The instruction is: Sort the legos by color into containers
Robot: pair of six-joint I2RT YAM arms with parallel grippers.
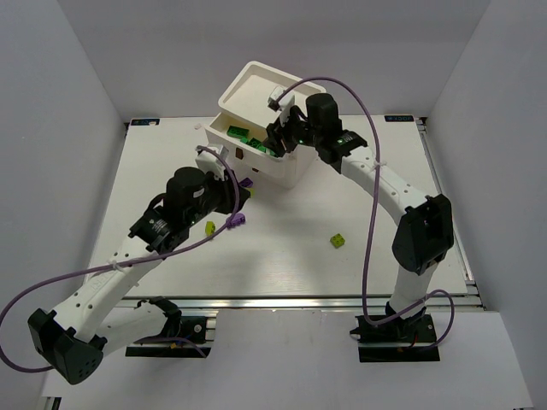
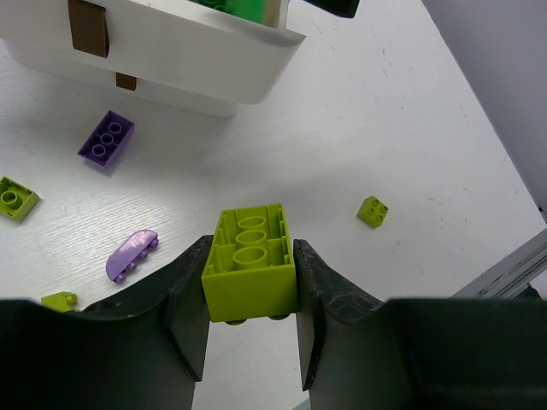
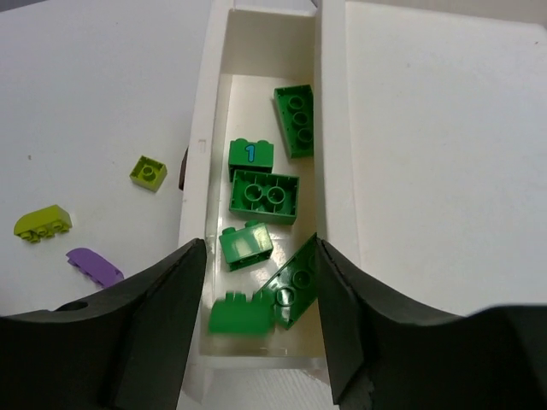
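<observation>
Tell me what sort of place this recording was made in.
Probably a robotics lab test cell: a white tabletop boxed in by plain white walls, two white robot arms bolted to an aluminium rail, and green studded plastic bricks in a white plastic drawer chest.

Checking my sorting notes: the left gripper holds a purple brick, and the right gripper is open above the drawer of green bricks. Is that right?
Not quite. The brick in the left gripper is lime, not purple, as the left wrist view shows. The rest holds: the right gripper is open above the drawer of green bricks.
</observation>
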